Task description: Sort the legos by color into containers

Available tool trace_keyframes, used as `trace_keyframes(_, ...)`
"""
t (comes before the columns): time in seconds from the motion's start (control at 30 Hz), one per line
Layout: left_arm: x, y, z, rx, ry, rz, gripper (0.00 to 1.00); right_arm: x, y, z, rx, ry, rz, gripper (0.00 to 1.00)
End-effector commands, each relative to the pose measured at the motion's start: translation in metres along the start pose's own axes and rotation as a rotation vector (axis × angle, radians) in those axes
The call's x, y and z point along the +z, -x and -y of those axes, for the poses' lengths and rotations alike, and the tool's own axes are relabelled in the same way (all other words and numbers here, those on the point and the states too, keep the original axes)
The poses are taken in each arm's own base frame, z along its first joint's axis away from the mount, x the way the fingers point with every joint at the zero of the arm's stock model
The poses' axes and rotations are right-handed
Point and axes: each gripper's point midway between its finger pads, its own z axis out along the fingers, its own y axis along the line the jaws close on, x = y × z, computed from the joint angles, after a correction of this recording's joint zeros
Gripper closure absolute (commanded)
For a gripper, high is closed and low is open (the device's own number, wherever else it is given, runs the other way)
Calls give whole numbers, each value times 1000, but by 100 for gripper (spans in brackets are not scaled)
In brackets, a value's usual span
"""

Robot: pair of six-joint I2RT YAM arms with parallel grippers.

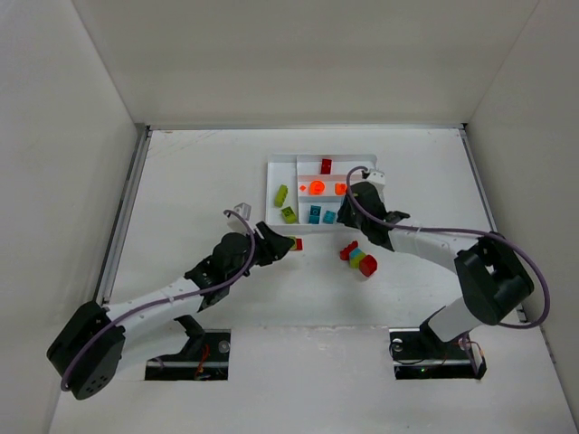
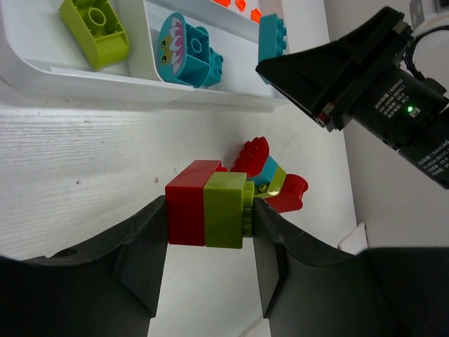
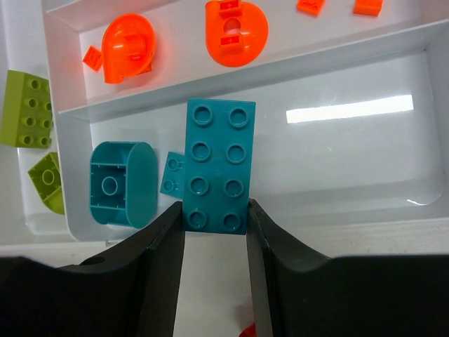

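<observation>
I see a white desk (image 1: 181, 199) with a fine streaked grain, boxed in by plain white walls (image 1: 54, 117) on three sides. At left, my left end effector (image 2: 209, 235) is clamped on a red-and-lime brick pair (image 2: 224, 209), near the white tray (image 1: 269, 190). Between the arms, a loose clump of red, teal and lime legos (image 1: 358, 258) lies on the desk. At right, my right end effector (image 3: 215, 221) grips a teal eight-stud brick (image 3: 217, 158) over the tray's teal section, beside a rounded teal piece (image 3: 121, 184). Orange round pieces (image 3: 235, 28) lie in the next section. The white print on the black motor housing (image 2: 393, 98) is too small to read.
</observation>
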Motion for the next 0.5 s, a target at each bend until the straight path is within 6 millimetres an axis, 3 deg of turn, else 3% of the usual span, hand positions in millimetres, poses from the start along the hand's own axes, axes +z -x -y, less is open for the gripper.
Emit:
trace_keyframes(0.0,1,15,36,6,-105,20,80,6,19,-13,11,18,43,67)
trace_keyframes(0.2,3,12,35,-1,-84,-4,80,7,16,-11,18,12,40,58)
trace_keyframes(0.37,2,13,35,-6,-84,-2,80,1,19,-11,17,15,54,42)
trace_keyframes(0.47,1,14,42,-12,-94,-16,80,-6,23,-9,23,22,72,39)
